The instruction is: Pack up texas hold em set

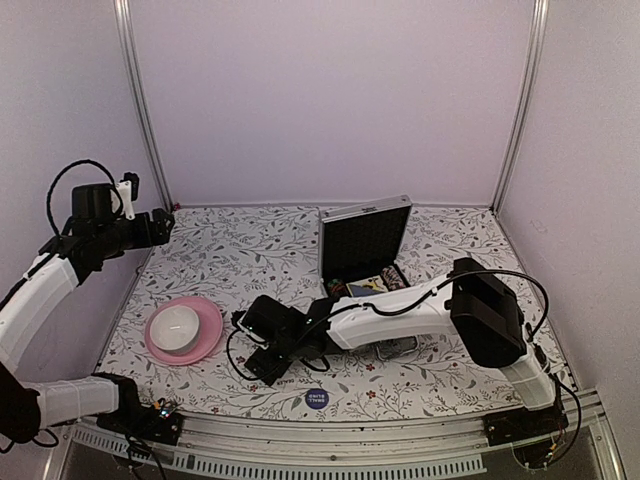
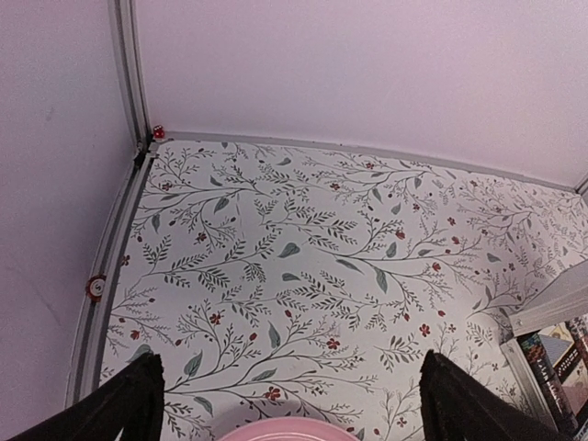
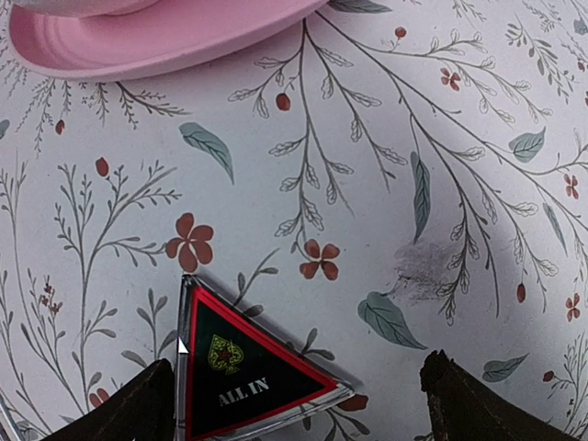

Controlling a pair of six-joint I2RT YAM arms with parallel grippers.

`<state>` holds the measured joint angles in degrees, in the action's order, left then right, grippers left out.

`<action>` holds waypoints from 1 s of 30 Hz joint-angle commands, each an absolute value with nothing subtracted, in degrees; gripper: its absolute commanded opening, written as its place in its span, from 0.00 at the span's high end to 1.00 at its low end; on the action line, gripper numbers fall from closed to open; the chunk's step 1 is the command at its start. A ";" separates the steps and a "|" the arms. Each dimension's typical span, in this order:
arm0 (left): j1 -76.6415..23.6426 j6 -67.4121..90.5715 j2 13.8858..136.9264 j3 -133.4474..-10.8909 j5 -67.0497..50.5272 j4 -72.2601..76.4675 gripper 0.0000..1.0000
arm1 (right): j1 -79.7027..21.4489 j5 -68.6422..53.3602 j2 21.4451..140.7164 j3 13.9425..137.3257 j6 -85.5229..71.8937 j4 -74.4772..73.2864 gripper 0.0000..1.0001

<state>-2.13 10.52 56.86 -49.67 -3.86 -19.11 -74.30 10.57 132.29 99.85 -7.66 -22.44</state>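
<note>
The silver case (image 1: 365, 238) stands open at the back middle, its black-lined lid upright and card decks (image 1: 366, 285) in its base. The red-black triangle (image 3: 248, 372), marked ALL IN, lies flat on the floral cloth. My right gripper (image 3: 299, 404) hangs over it, open, with the triangle between the fingertips, close to the left fingertip (image 3: 138, 404). From above, the right gripper (image 1: 258, 355) is left of centre and hides the triangle. The blue disc (image 1: 316, 398) lies near the front edge. My left gripper (image 1: 168, 222) is raised at the far left, open and empty.
A pink plate (image 1: 207, 338) with a white bowl (image 1: 176, 324) sits at the front left, just beyond the right gripper; its rim (image 3: 156, 41) also shows. The enclosure walls and metal posts (image 1: 140, 100) bound the cloth. The case edge (image 2: 551, 308) shows in the left wrist view.
</note>
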 commanded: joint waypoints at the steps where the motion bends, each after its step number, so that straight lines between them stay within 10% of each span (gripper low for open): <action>1: -1.40 9.58 56.14 -48.89 -4.54 -17.78 0.03 | -75.11 11.77 133.99 102.07 -7.59 -24.49 0.06; 30: -1.22 9.67 55.91 -48.44 -5.36 -17.68 0.03 | -75.81 13.63 135.21 101.52 -10.62 -28.90 0.16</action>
<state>-1.80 10.50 56.84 -49.04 -4.51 -19.07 -75.42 11.84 134.78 102.59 -9.87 -23.62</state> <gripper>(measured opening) 0.970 0.847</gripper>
